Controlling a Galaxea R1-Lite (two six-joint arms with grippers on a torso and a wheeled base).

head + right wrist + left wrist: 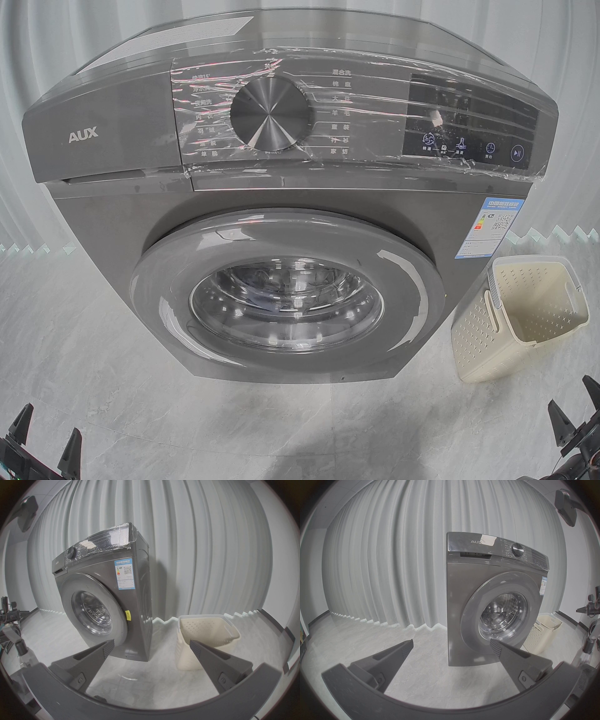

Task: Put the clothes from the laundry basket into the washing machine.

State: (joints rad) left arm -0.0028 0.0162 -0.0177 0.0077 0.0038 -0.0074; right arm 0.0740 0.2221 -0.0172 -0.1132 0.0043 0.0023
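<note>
Left gripper (50, 420): dark pointed fingers (69, 450) spread apart, holding nothing, low and well short of the left front corner of the grey metal front-loading washing machine (125, 212). The machine stands on a pale marbled tile floor (250, 425), before a white pleated curtain (378, 573). Its round glass-windowed door (286, 303) is closed, and a silver dial (270, 114) sits at the panel's centre under clear film. A cream perforated plastic laundry basket (484, 337) stands on the floor just beside the machine's right front corner, its perforated inner walls showing. Right gripper (570, 392): fingers likewise apart and gripping nothing, low before the machine's right side, nearer the basket, touching neither.
</note>
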